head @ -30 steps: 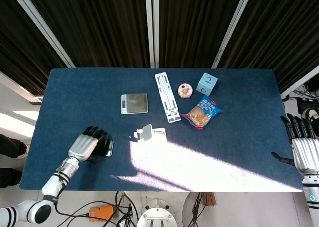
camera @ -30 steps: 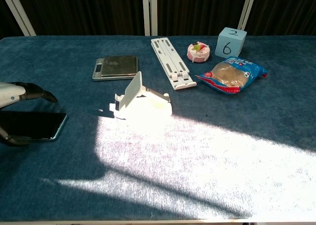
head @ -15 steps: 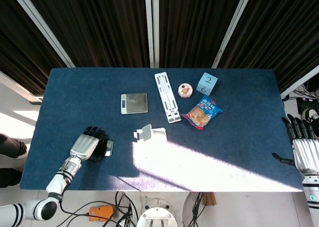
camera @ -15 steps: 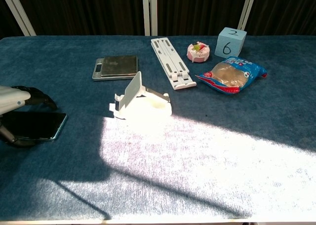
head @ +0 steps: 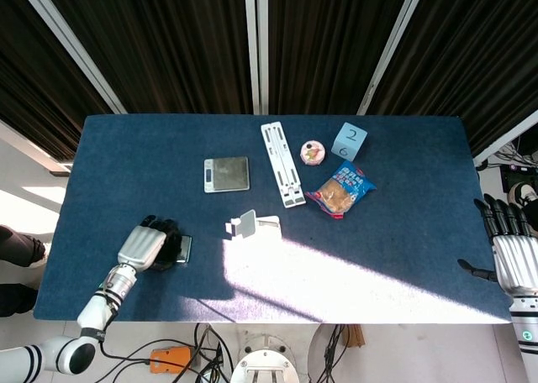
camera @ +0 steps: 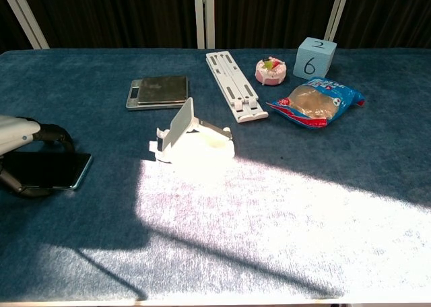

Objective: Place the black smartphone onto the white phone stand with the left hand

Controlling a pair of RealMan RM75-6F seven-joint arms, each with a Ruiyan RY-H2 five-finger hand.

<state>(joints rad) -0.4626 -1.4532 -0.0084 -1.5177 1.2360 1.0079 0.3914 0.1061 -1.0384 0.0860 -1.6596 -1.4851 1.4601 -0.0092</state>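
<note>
My left hand [head: 145, 246] is draped over the black smartphone [camera: 50, 170], fingers [camera: 54, 133] curled down on its far edge and thumb at the near edge, so I'm gripping it. The phone's a flat glossy slab w/ a thin pale rim, lying flat on the surface [head: 403, 223], near the front-left corner. The surface is a nubby dark-blue cloth, w/ a bright sun patch across the front. The white phone stand [camera: 192, 140] is smooth plastic, angled back plate on a low base, sitting well apart from the phone toward the middle. Behind it: a brushed-metal kitchen scale [head: 226, 174], a long slotted white plastic folding stand [head: 282, 164], a small round pink toy cake [camera: 270, 70], a pale-blue foam cube [camera: 314, 57] marked 2 and 6, and a crinkly blue snack bag [head: 341, 190]. My right hand [head: 513, 247] hangs off the right edge, fingers straight and spread, holding nothing.
</note>
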